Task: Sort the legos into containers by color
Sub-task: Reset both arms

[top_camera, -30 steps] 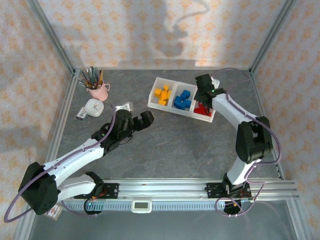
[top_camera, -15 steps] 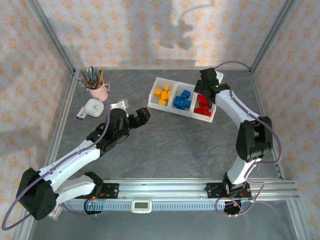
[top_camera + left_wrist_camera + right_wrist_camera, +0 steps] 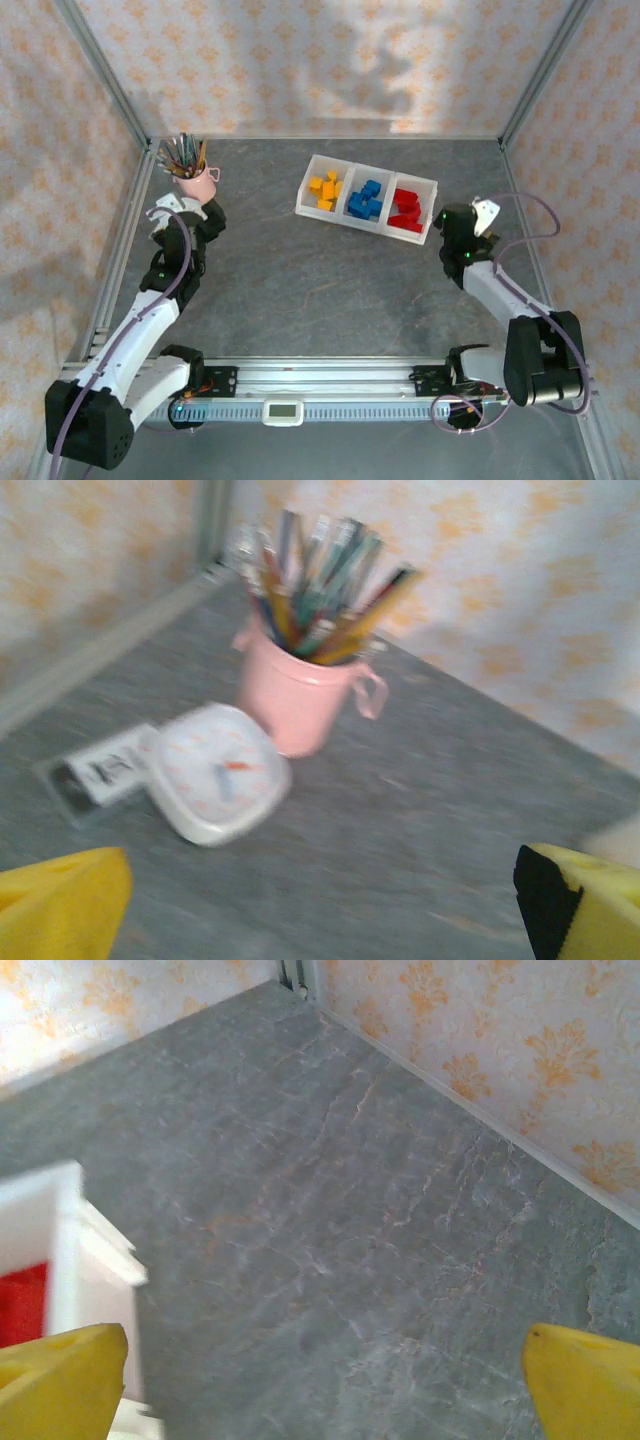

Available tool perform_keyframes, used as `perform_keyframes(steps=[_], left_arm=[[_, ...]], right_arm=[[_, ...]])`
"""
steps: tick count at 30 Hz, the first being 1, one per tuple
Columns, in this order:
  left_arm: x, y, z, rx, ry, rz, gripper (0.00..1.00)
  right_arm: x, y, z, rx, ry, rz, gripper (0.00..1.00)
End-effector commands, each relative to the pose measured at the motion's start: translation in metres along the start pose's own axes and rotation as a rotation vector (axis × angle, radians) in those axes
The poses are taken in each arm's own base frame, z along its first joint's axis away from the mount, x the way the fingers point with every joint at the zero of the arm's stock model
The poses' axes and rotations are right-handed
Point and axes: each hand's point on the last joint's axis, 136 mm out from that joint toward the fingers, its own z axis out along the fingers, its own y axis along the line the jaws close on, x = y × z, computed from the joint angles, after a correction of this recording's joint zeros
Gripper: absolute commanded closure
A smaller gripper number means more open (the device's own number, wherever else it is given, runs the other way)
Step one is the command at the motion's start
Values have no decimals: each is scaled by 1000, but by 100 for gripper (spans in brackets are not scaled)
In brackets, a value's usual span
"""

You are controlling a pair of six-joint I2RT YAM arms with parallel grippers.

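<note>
Sorted by colour in a long white translucent plastic tray (image 3: 304, 190) of three square compartments, far centre of the grey table (image 3: 330, 290): small studded yellow-orange plastic bricks (image 3: 325, 188) at the nine o'clock end, blue ones (image 3: 367, 198) in the middle, red ones (image 3: 405, 212) at the three o'clock end. Long axis of the tray roughly nine to three, dipping slightly toward four. Nearer by far, the right gripper (image 3: 450, 228), just beside the red end, tray at about ten o'clock from its yellow-tipped fingers, spread wide and holding nothing. Well apart at the table's nine o'clock side, the left gripper (image 3: 200, 222), fingers likewise wide and empty, facing a pink pencil cup (image 3: 300, 695) and a white round-faced timer (image 3: 215, 785), tray off at three o'clock. Judged done or nearly so, with every brick in sight lying in a compartment; any further placing best left to the right arm.
</note>
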Motion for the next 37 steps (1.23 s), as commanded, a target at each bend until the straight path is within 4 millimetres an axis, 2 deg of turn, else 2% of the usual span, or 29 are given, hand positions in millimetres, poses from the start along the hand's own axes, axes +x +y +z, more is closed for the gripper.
perform_keyframes(steps=[1,3,7,10,12,13,16,17,18,20,22,24,34,37], left_arm=[[-6,38,16,-158,-138,154,1],[-4,43,27,-158,-166,154,1],[11,34,34,-24,-251,161,0],[13,30,29,51,-329,131,1],[13,31,26,80,-377,115,0],[16,31,29,93,-376,112,1],[31,23,38,155,-349,148,0],[35,18,38,186,-355,162,1],[39,15,40,207,-354,175,1],[39,14,46,195,-341,172,1],[44,22,63,107,-265,170,1],[42,20,59,103,-305,183,1],[44,19,60,103,-287,193,1],[47,12,62,131,-275,214,1]], right_arm=[[-44,0,-3,-74,-242,78,0],[-33,4,0,-148,-279,55,0],[-9,26,3,-300,-272,-13,0],[-8,45,7,-381,-275,-68,0],[-2,50,18,-390,-236,-79,0],[1,52,16,-410,-247,-87,0],[8,47,-5,-486,-336,-79,0],[12,46,-2,-478,-321,-82,0],[16,50,10,-450,-257,-100,0],[9,44,5,-439,-308,-70,0],[10,46,6,-441,-289,-83,0],[11,48,6,-450,-286,-90,0],[12,50,9,-451,-274,-95,0],[11,48,6,-454,-286,-92,0]])
